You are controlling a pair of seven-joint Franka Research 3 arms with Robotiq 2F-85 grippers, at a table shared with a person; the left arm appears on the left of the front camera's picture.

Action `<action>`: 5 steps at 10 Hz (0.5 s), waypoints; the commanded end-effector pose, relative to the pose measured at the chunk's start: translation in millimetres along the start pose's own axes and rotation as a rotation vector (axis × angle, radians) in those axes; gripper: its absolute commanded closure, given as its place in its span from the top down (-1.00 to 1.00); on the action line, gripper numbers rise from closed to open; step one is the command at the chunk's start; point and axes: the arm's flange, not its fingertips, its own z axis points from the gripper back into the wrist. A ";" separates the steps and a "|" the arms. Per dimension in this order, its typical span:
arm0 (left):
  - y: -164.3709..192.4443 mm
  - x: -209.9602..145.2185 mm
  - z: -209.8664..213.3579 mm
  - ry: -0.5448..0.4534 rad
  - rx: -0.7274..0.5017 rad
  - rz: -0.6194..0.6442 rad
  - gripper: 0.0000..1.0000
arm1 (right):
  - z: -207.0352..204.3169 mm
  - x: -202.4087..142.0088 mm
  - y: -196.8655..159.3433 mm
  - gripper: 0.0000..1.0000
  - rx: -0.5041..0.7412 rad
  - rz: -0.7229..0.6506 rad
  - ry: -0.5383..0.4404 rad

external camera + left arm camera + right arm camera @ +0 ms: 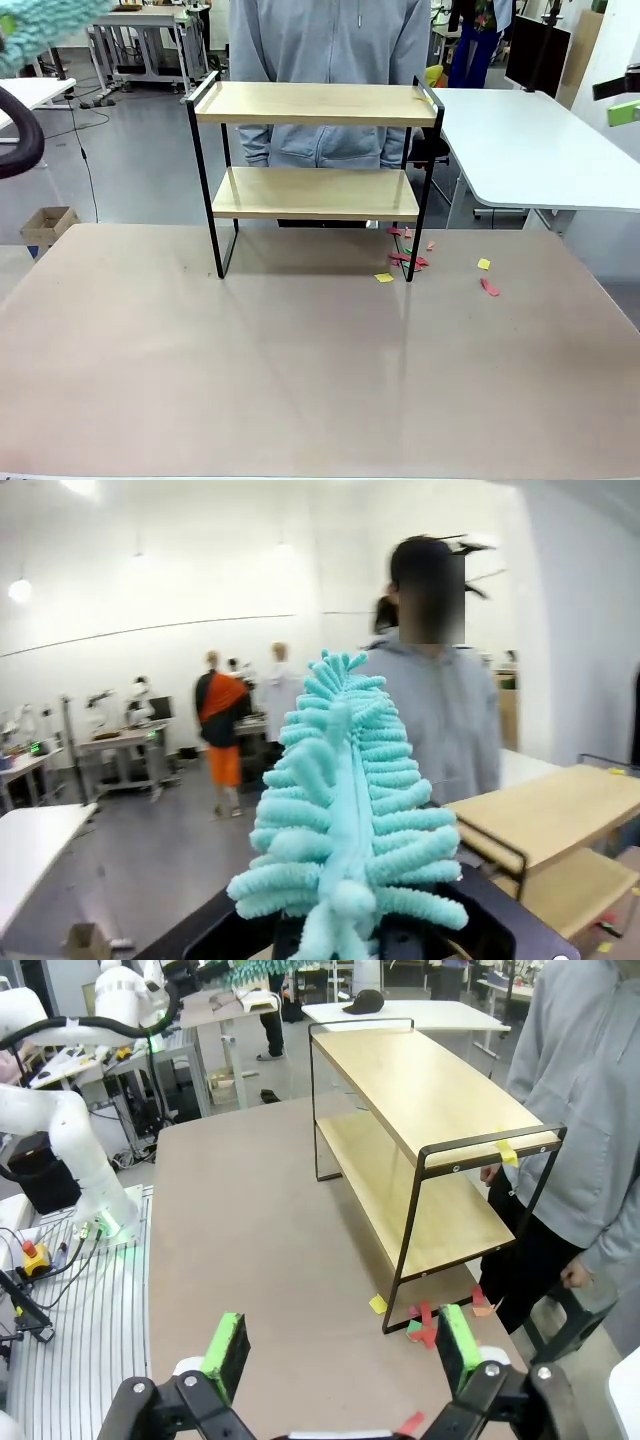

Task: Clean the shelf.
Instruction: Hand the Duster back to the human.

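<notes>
Two wooden boards make up the shelf (315, 160), which stands on the far half of the brown table (300, 360) in the front view, directly before a person in a grey hoodie (330, 50). Paper scraps (410, 258) in red, yellow and green lie on the table around its right legs and just to the right of them. A turquoise duster (40, 25) shows blurred in the top left corner, well apart from the shelf, and a green-padded tip of the right gripper (622, 110) shows at the right edge, also well clear of it. From the left wrist, the left gripper (350, 935) is clamped tight on the base of the fluffy duster (345, 810), which rises up the middle of the picture; the shelf (550, 830) lies to the lower right, beyond the duster and not touching it. From the right wrist, the right gripper (340, 1345) has its jaws spread wide with nothing between them; the shelf (420, 1130) stands ahead of them and well apart, with a yellow scrap (506, 1152) hanging on its near top rail and more scraps (425, 1322) on the table by its near leg.
</notes>
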 end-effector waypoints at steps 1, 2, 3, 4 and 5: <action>4.7 -21.9 -7.5 0.031 0.104 -0.038 -0.65 | 1.7 2.2 -0.5 1.00 0.000 0.017 -0.018; 12.4 -34.2 -7.5 0.066 0.131 -0.036 -0.65 | 1.7 2.2 -0.5 1.00 0.000 0.017 -0.018; 14.6 -50.7 -8.0 0.103 0.150 -0.047 -0.65 | 1.7 2.2 -0.5 1.00 0.000 0.017 -0.018; 17.5 -71.1 -7.8 0.150 0.164 -0.047 -0.65 | 1.7 2.2 -0.5 1.00 0.000 0.017 -0.018; 16.4 -93.4 -3.7 0.190 0.177 -0.040 -0.65 | 1.7 2.2 -0.5 1.00 0.000 0.017 -0.018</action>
